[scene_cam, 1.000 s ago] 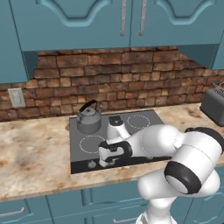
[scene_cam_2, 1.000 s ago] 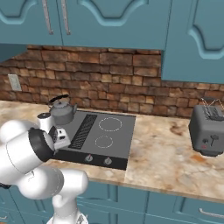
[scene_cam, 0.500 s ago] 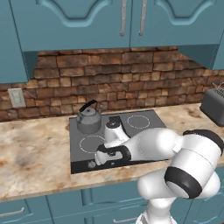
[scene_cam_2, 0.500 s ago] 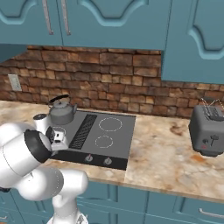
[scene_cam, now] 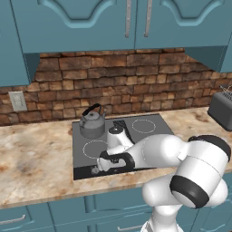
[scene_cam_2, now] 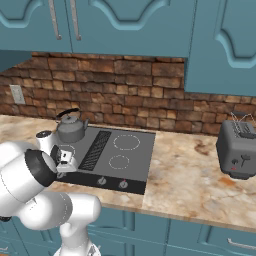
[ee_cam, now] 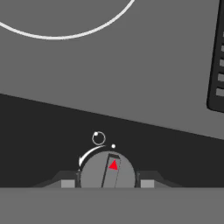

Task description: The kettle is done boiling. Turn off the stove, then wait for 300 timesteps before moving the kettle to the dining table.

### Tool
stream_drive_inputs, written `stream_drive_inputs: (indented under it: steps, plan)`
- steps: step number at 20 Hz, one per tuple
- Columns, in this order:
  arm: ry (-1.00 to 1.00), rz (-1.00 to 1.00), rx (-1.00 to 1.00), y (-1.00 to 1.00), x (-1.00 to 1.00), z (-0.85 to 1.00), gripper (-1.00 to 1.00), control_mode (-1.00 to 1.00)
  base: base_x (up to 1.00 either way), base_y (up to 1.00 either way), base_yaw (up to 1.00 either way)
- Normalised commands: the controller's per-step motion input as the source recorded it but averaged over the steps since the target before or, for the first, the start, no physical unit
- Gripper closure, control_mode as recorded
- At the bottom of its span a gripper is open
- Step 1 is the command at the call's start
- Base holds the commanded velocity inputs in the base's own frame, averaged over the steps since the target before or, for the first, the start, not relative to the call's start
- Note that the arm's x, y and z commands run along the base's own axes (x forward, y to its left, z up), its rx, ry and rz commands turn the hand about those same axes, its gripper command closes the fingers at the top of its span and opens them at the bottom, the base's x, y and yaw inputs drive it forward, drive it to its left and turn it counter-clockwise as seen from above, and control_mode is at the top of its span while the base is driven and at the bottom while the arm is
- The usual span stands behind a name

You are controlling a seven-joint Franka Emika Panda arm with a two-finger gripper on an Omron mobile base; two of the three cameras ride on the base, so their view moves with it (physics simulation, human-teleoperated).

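Over the stove's front knob, kettle waiting behind

At the stove [scene_cam: 122, 145], left base view: the kettle [scene_cam: 92, 123] sits on the back-left burner; it looks rigid, smooth and weighty, best lifted by its arched handle. The arm reaches further left than before. Right base view: the gripper [scene_cam_2: 64, 159] hangs at the stove's front-left edge. Hand view: the fingertips [ee_cam: 68, 183] flank a round knob [ee_cam: 108, 169], seemingly grasping it

Grey kettle [scene_cam: 92, 125] with black handle, dark grey stove [scene_cam: 86, 159] with white rings, red-marked grey knob [ee_cam: 108, 170]
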Motion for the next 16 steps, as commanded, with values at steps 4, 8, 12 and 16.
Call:
stream_drive_inputs:
  steps: [4,8,12,16]
  plan:
    - [0.0,-0.16,0.07,-0.06,-0.03,-0.01,-1.0,-1.0,0.0,0.0,0.0]
    - [0.01,-0.13,0.09,-0.12,-0.02,0.02,-1.0,-1.0,0.0,0.0,0.0]
    - [0.1,-0.13,0.11,-0.11,0.0,0.12,-1.0,-1.0,0.0,0.0,0.0]
    - [0.09,-0.14,0.06,0.0,0.0,0.29,-1.0,-1.0,0.0,0.0,0.0]
